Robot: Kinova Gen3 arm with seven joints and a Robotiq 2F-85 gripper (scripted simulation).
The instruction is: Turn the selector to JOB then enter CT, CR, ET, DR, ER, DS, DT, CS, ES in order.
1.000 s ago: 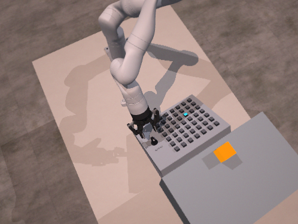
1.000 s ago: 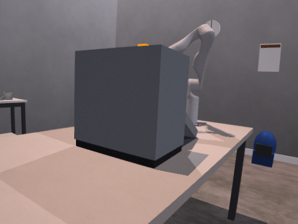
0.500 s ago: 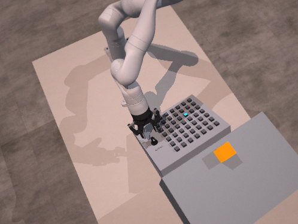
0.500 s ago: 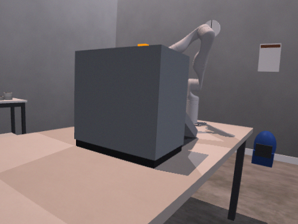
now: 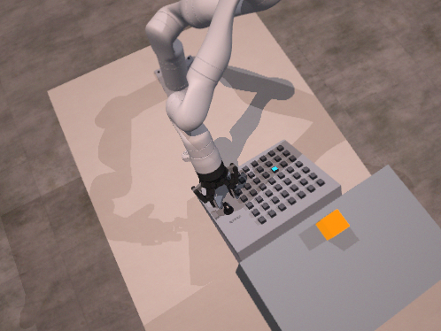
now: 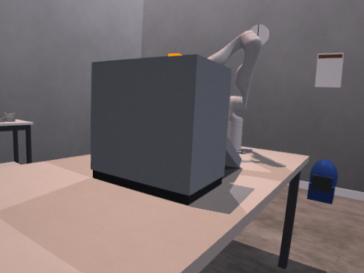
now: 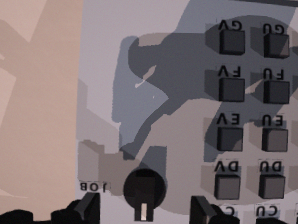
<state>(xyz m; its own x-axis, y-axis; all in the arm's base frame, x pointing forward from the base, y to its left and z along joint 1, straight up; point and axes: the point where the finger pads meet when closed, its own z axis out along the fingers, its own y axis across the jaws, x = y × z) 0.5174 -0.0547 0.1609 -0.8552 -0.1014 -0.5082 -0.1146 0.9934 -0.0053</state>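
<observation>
The grey key panel [image 5: 241,231] [image 7: 100,75] slopes down from the front of the machine box [image 5: 345,274] [image 6: 153,120]. Its black selector knob [image 5: 228,207] [image 7: 144,187] sits at the panel's near left corner. The knob's white pointer points to the bottom of the wrist view, and the JOB label [image 7: 93,187] is to its left. My gripper [image 5: 220,199] [image 7: 145,212] is open, with one finger on each side of the knob and a gap to it on both sides. One key [image 5: 274,169] glows cyan. Keys EV [image 7: 229,137] and DV [image 7: 226,186] show in the wrist view. In the exterior view the box hides the gripper.
An orange patch [image 5: 332,224] [image 6: 175,55] lies on top of the box. The arm [image 5: 195,97] [image 6: 245,73] reaches over the table [image 5: 111,146] from its far end. A blue object [image 6: 322,180] stands on the floor, and a small side table [image 6: 14,124] is at far left.
</observation>
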